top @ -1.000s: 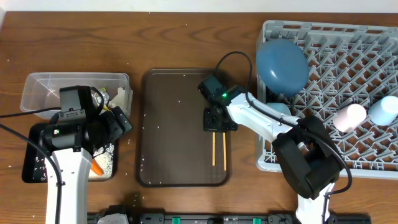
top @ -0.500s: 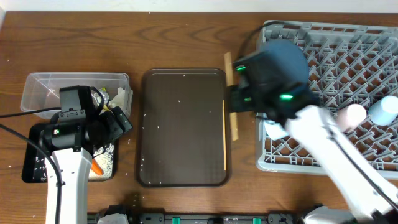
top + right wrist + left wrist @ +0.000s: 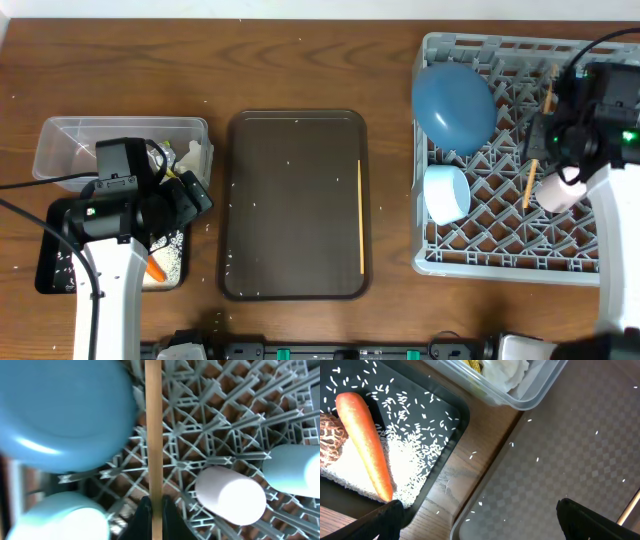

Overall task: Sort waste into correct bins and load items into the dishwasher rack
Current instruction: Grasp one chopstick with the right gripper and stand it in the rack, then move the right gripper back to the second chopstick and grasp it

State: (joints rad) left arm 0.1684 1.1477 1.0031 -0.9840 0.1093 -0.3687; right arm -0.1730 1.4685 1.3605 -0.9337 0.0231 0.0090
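Note:
My right gripper (image 3: 553,140) is shut on one wooden chopstick (image 3: 536,160) and holds it above the grey dishwasher rack (image 3: 500,255); in the right wrist view the stick (image 3: 153,425) runs straight up from the jaws (image 3: 154,516). The blue plate (image 3: 455,105), pale-blue bowl (image 3: 447,193) and pink cup (image 3: 552,192) sit in the rack. The light-blue cup (image 3: 295,471) shows in the right wrist view. The second chopstick (image 3: 361,215) lies on the brown tray. My left gripper (image 3: 485,525) is open and empty beside the black tray (image 3: 55,262), which holds rice (image 3: 415,460), carrot (image 3: 365,440) and brown scrap (image 3: 327,442).
The clear tub (image 3: 60,140) behind the black tray holds the crumpled wrapper (image 3: 505,370). The dark brown serving tray (image 3: 290,200) lies in the middle with a few rice grains on it. More grains lie on the wood between the trays.
My right arm lifted one chopstick off the brown tray and carried it right, over the rack. The other chopstick now lies alone along the tray's right side. The left arm has not moved.

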